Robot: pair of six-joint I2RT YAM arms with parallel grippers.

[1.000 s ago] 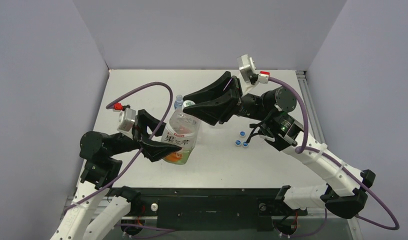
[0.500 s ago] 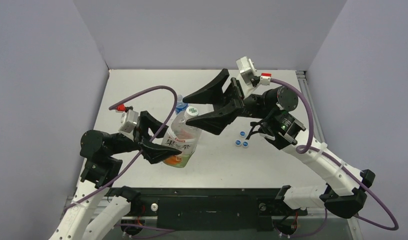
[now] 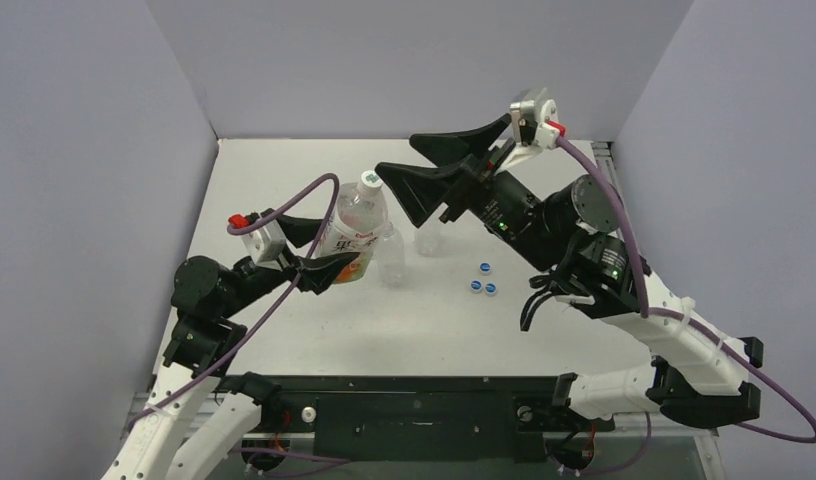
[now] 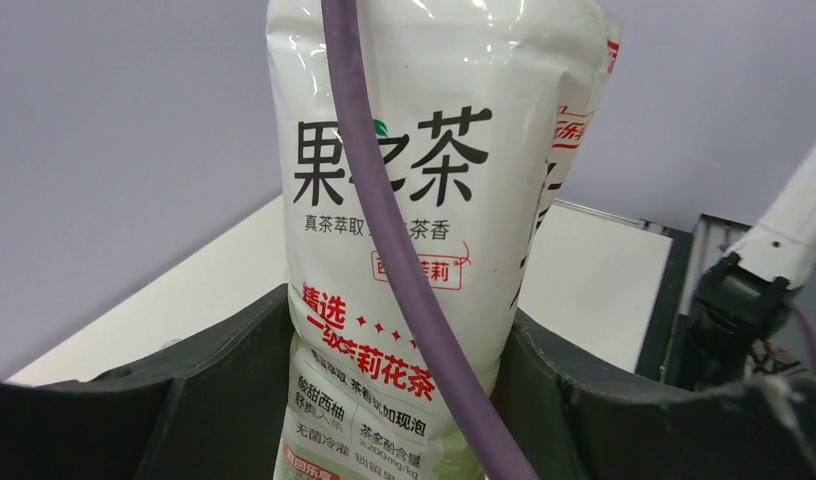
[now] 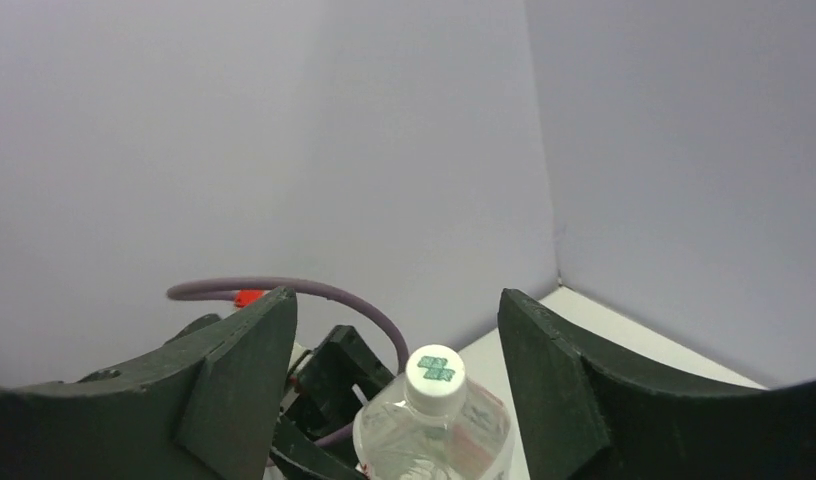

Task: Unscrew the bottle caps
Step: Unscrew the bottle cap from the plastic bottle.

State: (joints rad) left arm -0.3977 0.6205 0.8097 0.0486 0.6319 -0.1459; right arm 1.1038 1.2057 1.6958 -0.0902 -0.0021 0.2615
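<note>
1. The left gripper (image 3: 322, 255) clamps the lower part of the tilted labelled bottle (image 3: 352, 225). The bottle's base is held clear of the table (image 3: 264, 170). In the left wrist view a purple cable (image 4: 384, 250) crosses the label, covering some print.
2. The white cap (image 3: 369, 181) sits on that bottle's neck.
3. The right gripper (image 3: 396, 155) stands wide and empty, near the cap but apart from it.
4. Two plain bottles (image 3: 391, 255) stand just right; their clear walls are faint and their tops unclear.
5. Three blue caps (image 3: 484, 267) lie loose further right.
</note>
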